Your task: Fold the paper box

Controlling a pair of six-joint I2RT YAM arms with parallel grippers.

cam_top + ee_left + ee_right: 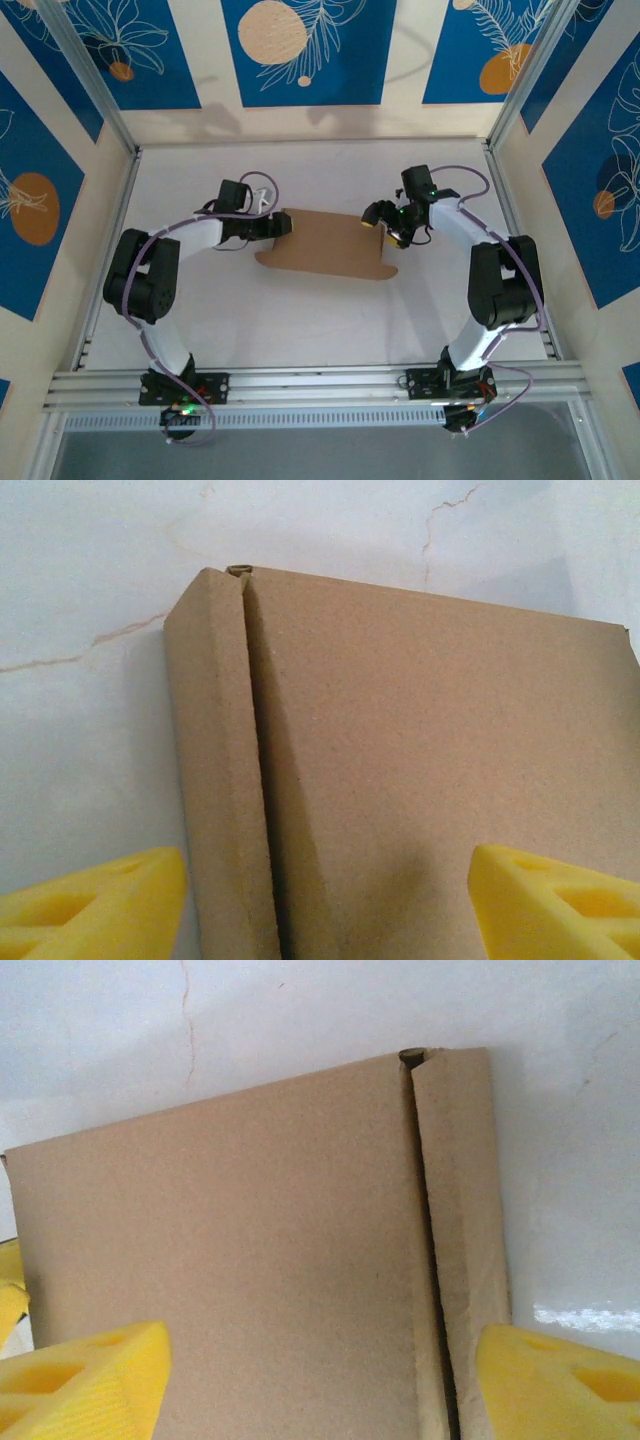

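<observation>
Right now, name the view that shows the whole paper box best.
Top external: the paper box lies whole between the arms. Each wrist view gives a close look at one end with its folded flap.

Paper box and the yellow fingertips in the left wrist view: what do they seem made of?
Paper box: matte brown cardboard, grainy fibrous face, creased flap. Fingertips: probably soft foam or rubbery plastic, matte yellow with moulded hollows; uncertain.

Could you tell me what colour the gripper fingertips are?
Bright yellow fingertips, clearest in the left wrist view.
</observation>
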